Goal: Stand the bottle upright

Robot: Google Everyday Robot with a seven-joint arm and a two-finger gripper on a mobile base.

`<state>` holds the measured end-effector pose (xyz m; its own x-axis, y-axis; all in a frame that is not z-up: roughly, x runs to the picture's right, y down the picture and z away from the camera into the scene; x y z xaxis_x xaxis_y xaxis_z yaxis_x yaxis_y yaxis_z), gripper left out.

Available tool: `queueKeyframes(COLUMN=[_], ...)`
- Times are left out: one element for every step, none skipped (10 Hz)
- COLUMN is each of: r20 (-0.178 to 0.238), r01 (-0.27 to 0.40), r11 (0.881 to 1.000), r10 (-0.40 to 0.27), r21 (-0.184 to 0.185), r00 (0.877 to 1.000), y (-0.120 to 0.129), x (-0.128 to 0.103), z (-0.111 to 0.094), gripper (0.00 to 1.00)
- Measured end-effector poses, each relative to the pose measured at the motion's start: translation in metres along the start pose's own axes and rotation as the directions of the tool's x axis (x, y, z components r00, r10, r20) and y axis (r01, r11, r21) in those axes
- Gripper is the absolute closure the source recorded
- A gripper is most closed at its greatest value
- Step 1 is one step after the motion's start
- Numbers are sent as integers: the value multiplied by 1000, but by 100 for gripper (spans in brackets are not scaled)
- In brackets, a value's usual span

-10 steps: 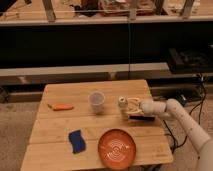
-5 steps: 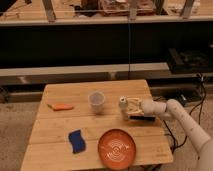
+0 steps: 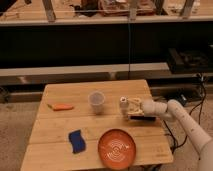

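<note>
Nothing has shifted: bottle [image 3: 123, 105] upright, gripper [image 3: 133, 107] close beside it; whether it grips, I cannot tell.

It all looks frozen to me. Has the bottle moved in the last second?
No. The bottle keeps the same gap from the plastic cup, and the end effector is close at its side away from the cup.

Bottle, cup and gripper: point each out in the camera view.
bottle [image 3: 123, 107], camera view, on its pale body below the cap.
cup [image 3: 96, 102], camera view, on its front wall.
gripper [image 3: 129, 106], camera view, at its tip beside the bottle.
</note>
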<state>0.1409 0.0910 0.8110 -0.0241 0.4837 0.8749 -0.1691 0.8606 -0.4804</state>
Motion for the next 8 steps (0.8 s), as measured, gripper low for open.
queueKeyframes(r20=[0,1,2,5,7,8,10,12], r01=[0,1,2,2,1,0,-1,-3], r11=[1000,1000,1000,1000,1000,1000,1000,1000], r10=[0,-1,-2,-2,-1,0,1,3], r21=[0,-1,-2,-3,-3,-4,-4,-4], r00=[1000,1000,1000,1000,1000,1000,1000,1000], y=[0,0,0,-1,-1,0,-1,-1], x=[0,-1,-1,-1,0,0,0,0], z=[-1,-1,-1,-1,-2,-2,-2,-2], gripper=[84,82,76,66,62,62,62,62])
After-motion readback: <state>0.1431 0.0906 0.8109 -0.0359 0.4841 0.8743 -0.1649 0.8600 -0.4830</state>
